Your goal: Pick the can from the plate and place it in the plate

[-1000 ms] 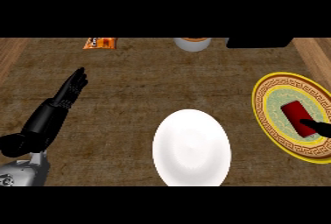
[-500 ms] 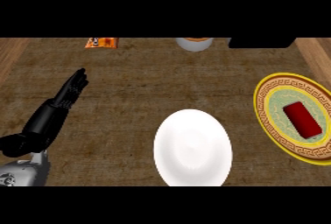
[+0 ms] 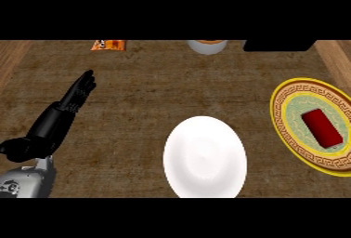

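We see the red can (image 3: 322,127) lying on the patterned plate (image 3: 288,100); the white plate (image 3: 204,158) seems bare; our left hand (image 3: 68,104) rests with straight fingers pressed together.

Flat, even light is covering the counter (image 3: 137,107); no hard shadows are showing, white plate (image 3: 204,158) is glowing brightest, edges looking soft.
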`<state>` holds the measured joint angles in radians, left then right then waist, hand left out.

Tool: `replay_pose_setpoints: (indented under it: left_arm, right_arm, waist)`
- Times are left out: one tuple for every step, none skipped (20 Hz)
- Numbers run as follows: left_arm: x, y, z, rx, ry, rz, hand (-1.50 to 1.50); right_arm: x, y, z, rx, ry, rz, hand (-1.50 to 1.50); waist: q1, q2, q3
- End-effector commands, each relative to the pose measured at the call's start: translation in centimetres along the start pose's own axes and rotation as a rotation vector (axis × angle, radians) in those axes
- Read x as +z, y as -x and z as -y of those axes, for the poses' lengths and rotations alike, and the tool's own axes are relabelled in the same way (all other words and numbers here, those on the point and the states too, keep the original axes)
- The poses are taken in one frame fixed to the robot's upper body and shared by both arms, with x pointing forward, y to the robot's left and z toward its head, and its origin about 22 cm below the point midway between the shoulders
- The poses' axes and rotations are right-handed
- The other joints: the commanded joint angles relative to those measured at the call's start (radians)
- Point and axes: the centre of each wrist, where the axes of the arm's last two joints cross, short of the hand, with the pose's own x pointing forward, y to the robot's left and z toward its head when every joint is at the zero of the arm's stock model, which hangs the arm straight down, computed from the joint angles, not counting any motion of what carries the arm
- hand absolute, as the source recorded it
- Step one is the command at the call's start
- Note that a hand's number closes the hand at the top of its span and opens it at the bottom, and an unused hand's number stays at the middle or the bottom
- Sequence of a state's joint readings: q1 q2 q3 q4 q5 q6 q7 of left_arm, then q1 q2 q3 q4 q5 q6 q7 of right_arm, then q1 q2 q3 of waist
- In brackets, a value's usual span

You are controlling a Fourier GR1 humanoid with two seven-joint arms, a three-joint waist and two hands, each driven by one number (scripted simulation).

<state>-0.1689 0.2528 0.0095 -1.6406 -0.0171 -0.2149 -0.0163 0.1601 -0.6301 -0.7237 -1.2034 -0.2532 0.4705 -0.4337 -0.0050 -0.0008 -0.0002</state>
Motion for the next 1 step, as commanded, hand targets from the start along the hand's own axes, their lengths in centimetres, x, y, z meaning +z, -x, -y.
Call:
replay_pose_setpoints:
  left_arm:
    - [0.02, -2.02, 1.27, -0.003, 0.022, 0.000, 0.00]
  right_arm:
    - [-0.56, -0.53, 1.14, 0.018, -0.052, -0.007, -1.50]
  waist:
    - [0.005, 0.000, 0.000]
